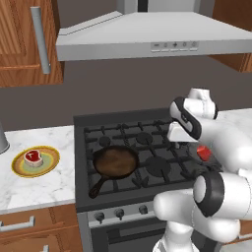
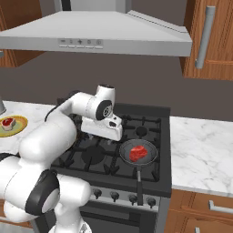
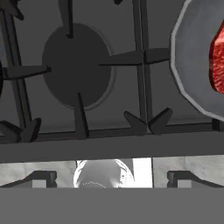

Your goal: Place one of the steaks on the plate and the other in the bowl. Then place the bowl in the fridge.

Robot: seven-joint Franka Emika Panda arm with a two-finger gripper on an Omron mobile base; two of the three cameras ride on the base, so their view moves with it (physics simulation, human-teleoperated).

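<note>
One steak (image 1: pixel 33 156) (image 2: pixel 7 122) lies on the yellow-rimmed plate (image 1: pixel 49 165) (image 2: pixel 18 129) on the counter left of the stove. The other steak (image 2: pixel 138 153) (image 3: pixel 217 61) rests in a grey pan (image 2: pixel 152 160) (image 3: pixel 188 65) at the front right of the hob; in the left base view it peeks out red (image 1: pixel 204 153) behind my arm. My gripper (image 2: pixel 108 135) (image 3: pixel 112 178) hovers over the grates just left of that pan, open, its fingertips (image 3: pixel 43 178) wide apart with nothing between them. The bowl and the fridge are out of view.
A dark brown frying pan (image 1: pixel 116 161) with its handle toward the front sits on the stove's left front burner. A bare burner (image 3: pixel 76 65) lies under the hand. A grey range hood (image 1: pixel 147 37) hangs above. Marble counters flank the stove (image 2: pixel 205 145).
</note>
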